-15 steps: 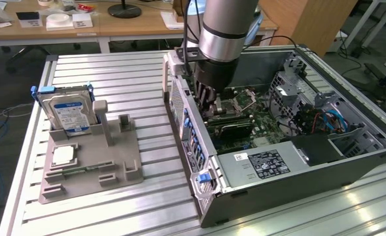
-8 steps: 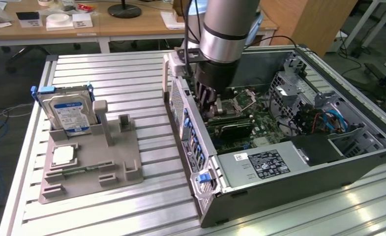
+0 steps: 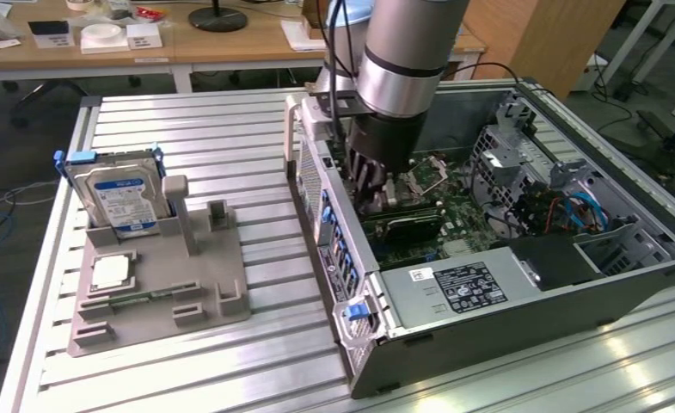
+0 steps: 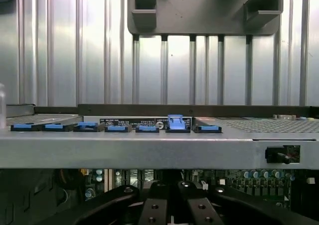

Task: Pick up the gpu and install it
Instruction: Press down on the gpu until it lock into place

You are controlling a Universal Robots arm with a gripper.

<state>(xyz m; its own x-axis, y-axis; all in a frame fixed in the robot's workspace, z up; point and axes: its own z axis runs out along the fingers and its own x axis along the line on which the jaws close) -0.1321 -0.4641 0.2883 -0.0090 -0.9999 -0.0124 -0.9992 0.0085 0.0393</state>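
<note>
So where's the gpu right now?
In the exterior view the gpu sits inside the open computer case, low on the motherboard, directly under the shut gripper and above the power supply.

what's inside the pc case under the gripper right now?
Inside the open computer case, the gripper is down over the green motherboard, shut. A dark card lies just below it. Seating can't be judged.
</note>
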